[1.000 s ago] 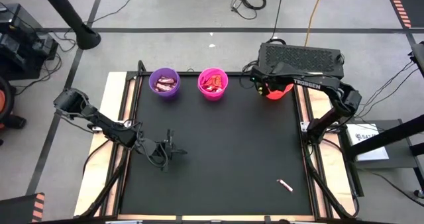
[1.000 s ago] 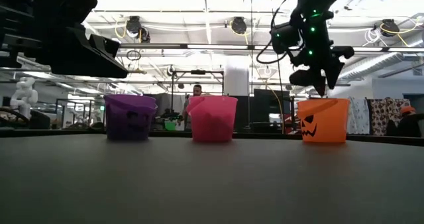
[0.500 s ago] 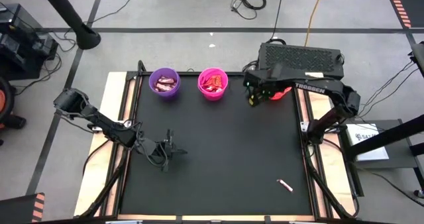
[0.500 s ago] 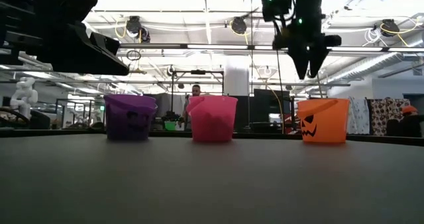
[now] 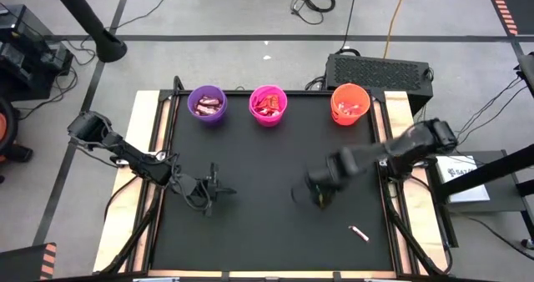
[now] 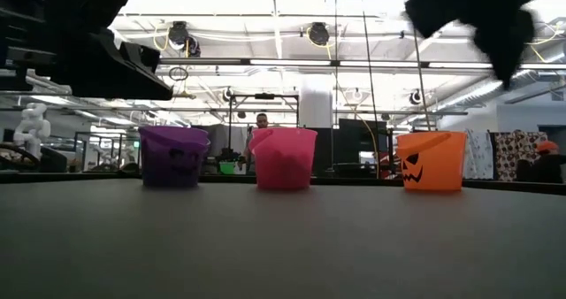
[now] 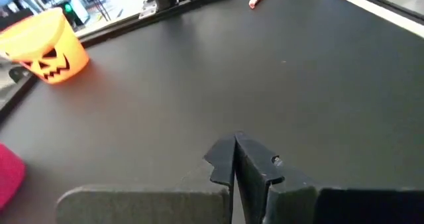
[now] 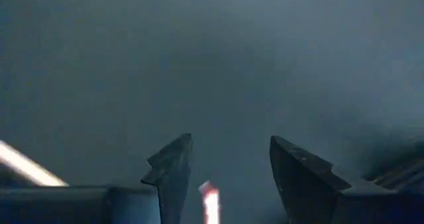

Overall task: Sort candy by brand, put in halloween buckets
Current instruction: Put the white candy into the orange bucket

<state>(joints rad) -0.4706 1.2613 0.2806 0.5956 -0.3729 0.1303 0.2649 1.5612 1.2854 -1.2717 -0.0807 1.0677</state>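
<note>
1. my right pincer (image 5: 321, 197) hangs spread and empty over mid tabletop (image 5: 267, 232), one pink candy (image 5: 359, 233) lying near it.
2. my left pincer (image 5: 219, 190), pressed together, rests at the tabletop's left.
3. purple bucket (image 5: 207, 104), pink bucket (image 5: 268, 104) and orange bucket (image 5: 350, 103) line the far edge, each holding candy.

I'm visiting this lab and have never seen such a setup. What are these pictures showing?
A robot with two dark arms sorts sweets into pails on a black table. One camera looks straight down, one sits at table height, and one rides on each wrist. Along the far edge stand a purple bucket, a pink bucket and an orange bucket, each holding candy. One wrapped candy lies on the table near the front right. The left hand rests shut and holds nothing. The right hand is open and empty, above the table between the buckets and that candy.
</note>
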